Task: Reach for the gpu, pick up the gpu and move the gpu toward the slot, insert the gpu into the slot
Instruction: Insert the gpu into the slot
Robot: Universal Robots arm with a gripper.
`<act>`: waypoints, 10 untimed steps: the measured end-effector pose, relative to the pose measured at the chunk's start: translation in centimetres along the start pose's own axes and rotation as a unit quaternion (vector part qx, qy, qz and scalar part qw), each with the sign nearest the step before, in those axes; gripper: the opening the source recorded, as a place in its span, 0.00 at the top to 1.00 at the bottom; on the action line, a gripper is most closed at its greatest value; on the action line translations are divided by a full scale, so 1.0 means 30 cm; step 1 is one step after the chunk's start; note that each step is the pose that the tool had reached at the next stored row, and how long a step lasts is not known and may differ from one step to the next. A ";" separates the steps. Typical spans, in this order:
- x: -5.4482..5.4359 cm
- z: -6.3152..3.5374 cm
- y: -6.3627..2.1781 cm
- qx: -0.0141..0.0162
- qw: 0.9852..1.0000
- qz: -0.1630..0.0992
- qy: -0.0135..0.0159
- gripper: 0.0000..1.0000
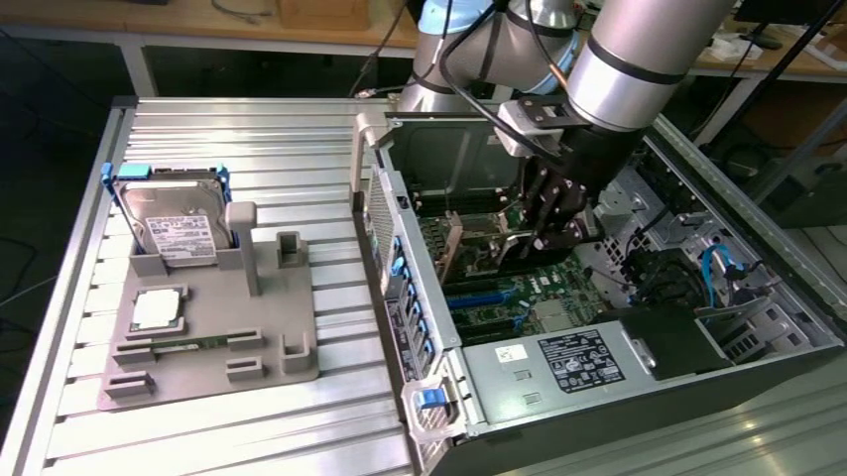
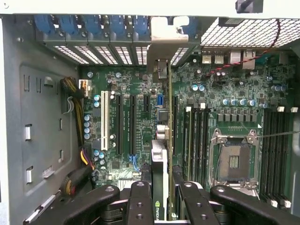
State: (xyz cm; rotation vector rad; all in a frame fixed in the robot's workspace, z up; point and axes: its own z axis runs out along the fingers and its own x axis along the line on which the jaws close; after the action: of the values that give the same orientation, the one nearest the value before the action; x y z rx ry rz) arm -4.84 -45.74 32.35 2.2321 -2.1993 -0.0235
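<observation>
Exterior view, frame centre: the gripper (image 1: pixel 553 236), inside the computer case (image 1: pixel 384 213), is clenched on the gpu (image 2: pixel 160 154), held edge-on over the motherboard (image 1: pixel 572 285); pickup and carry are done, seating in the slot cannot be confirmed.

A ribbed silver metal table (image 1: pixel 265 436) stands in a workshop. Behind it, wooden workbenches (image 1: pixel 173 25) on pale legs run along the back. The floor (image 1: pixel 34 218) is dark. Bright light glints off the table's near corner.
</observation>
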 end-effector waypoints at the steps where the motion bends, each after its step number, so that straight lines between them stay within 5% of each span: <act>1: 0.000 0.000 0.000 0.000 1.000 0.000 0.000 0.73; 10: 0.000 0.003 0.008 0.000 1.000 0.000 0.000 0.73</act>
State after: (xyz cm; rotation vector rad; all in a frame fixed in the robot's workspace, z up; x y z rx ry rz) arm -5.08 -45.74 32.26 2.2321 -2.1995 -0.0240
